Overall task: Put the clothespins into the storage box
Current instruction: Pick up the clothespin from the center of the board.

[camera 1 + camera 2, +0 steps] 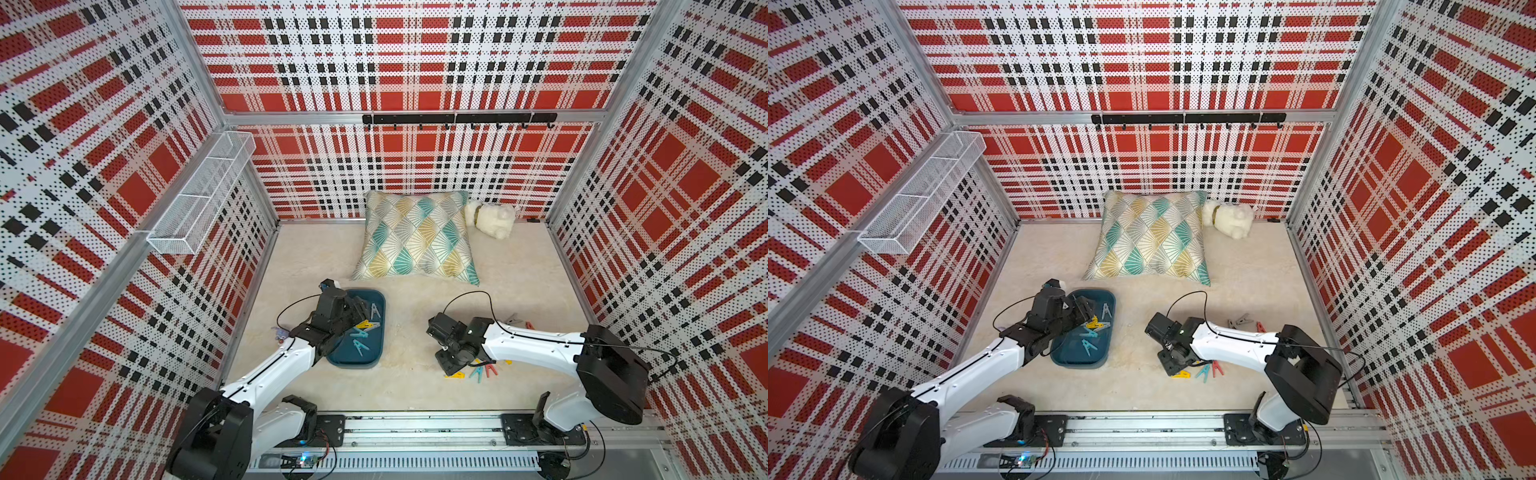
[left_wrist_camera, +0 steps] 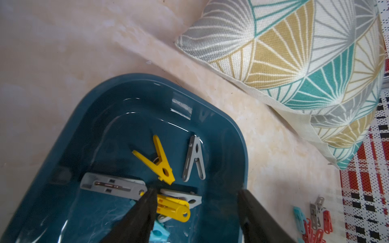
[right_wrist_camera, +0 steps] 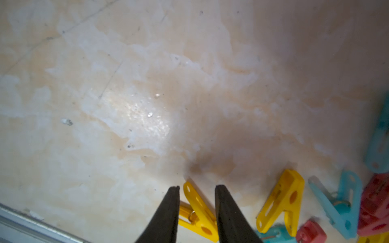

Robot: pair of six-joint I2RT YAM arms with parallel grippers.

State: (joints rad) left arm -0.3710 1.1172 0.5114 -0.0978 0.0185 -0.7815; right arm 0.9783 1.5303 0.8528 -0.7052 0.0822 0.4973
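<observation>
Left claw (image 2: 196,190) is hanging spread wide over the storage box (image 2: 134,77), gripping nothing. Several clothespins (image 2: 160,162) are lying inside, so I'm reading this as the drop step. Right claw (image 3: 197,187) is straddling a yellow clothespin (image 3: 199,210) on the table (image 3: 147,84), beside the loose heap (image 3: 345,202). Cannot tell whether it's pinching yet.

no legible text, labels or numbers, in any view
</observation>
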